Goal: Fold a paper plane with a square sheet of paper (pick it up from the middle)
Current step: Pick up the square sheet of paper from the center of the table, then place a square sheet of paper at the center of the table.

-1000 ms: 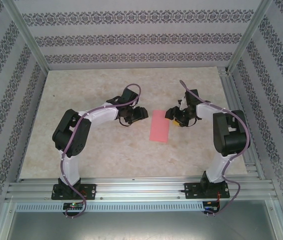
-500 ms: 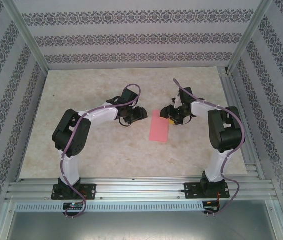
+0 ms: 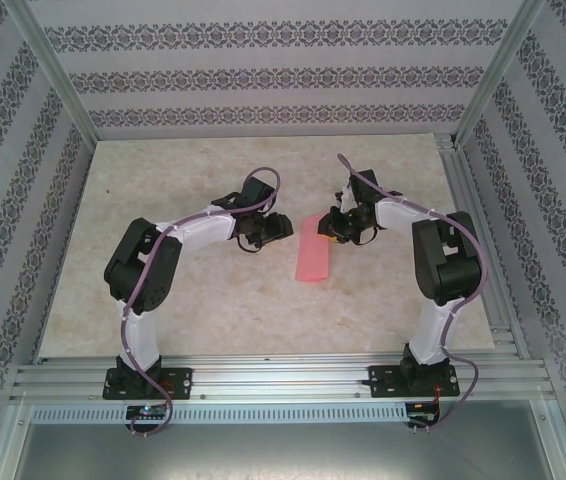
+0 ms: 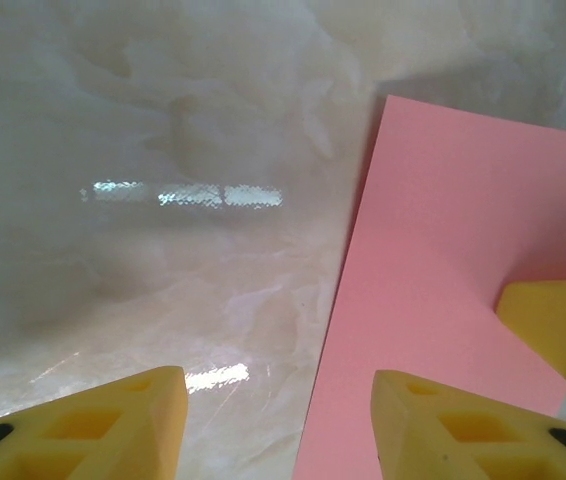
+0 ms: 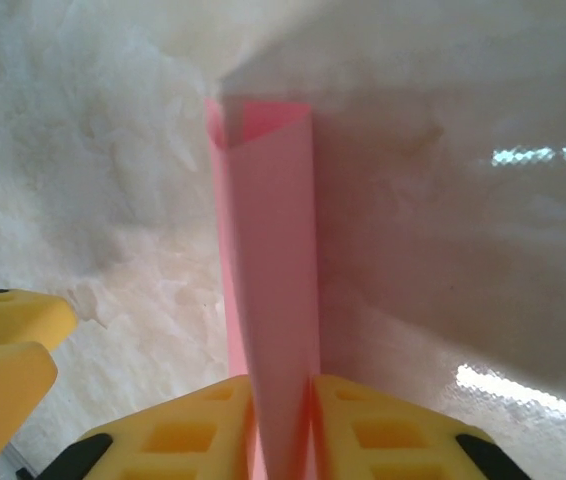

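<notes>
Clearly the right hand (image 5: 283, 405) pinches the pink paper (image 5: 268, 250), near end visible; the left hand (image 4: 278, 410) is half open.

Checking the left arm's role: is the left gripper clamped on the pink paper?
No, the left gripper stands half open over the pink paper, gripping nothing.

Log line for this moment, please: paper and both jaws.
paper: pink, doubled over, between the arms | right jaws: shut on paper's far end | left jaws: open, at paper's left edge
</notes>
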{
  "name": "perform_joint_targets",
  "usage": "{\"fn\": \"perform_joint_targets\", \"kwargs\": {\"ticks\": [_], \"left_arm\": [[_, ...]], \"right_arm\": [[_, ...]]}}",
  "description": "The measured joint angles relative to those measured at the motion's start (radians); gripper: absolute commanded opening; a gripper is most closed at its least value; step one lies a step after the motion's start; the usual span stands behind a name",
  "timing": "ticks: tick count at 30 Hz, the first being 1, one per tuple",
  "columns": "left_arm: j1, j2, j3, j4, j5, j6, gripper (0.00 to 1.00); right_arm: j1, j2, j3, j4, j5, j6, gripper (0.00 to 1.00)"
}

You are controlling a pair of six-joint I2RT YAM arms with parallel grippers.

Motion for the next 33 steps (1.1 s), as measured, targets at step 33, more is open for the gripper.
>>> {"fn": "perform_joint_targets", "kwargs": {"ticks": [33], "left_arm": [[0.156, -0.239, -0.189, -0.007, -0.048, 0.001, 0.52]], "right_arm": [[0.114, 0.027, 0.06, 0.158, -0.207, 0.156, 0.16]]}}
